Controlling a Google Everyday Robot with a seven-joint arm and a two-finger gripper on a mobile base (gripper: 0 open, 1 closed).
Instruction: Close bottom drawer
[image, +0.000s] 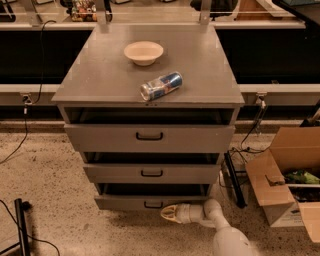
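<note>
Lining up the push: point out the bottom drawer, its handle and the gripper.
bottom drawer (120, 202): camera view, left part of its grey front.
handle (153, 204): camera view, middle of the black pull.
gripper (167, 213): camera view, tip, just below the drawer front, right of the handle.

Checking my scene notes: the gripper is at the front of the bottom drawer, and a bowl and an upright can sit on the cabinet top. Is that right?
Not quite: the camera view shows the can lying on its side, not upright. The rest holds: the gripper is at the front of the bottom drawer, and the bowl sits on the cabinet top.
</note>
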